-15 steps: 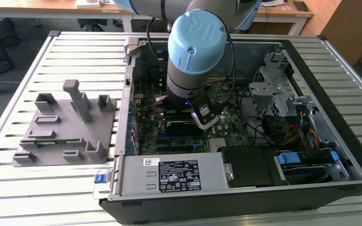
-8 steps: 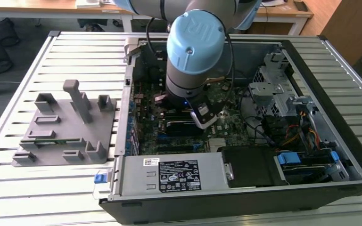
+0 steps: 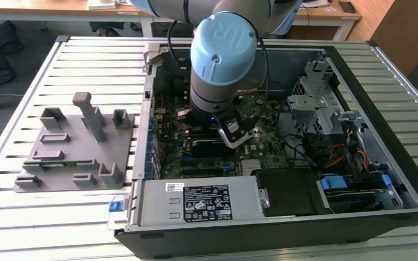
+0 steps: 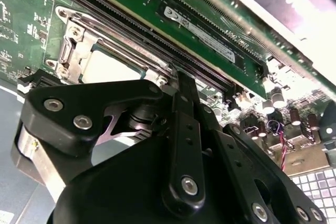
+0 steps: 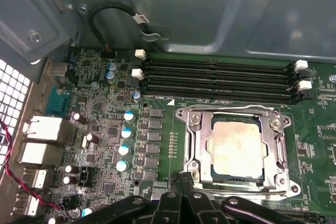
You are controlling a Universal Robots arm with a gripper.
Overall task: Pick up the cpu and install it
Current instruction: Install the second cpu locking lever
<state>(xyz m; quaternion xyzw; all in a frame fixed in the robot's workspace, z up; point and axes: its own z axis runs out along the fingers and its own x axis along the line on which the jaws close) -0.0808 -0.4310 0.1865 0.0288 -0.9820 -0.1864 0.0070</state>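
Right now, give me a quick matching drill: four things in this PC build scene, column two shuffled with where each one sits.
Column 1:
1. cpu
2. grey fixture block
3. memory slots
4. power supply

Column 2:
A. on the slatted table, outside the case
B. in the metal socket frame on the motherboard
C. at the case's near edge in the exterior view
D. beside the socket, white latches at their ends

Pairs: 1-B, 2-A, 3-D, 4-C

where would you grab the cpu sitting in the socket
Take the cpu by two opposite edges, coming straight down from above. It lies flat inside the metal socket frame, so only its top face and thin rim are reachable, and the frame blocks a sideways approach.
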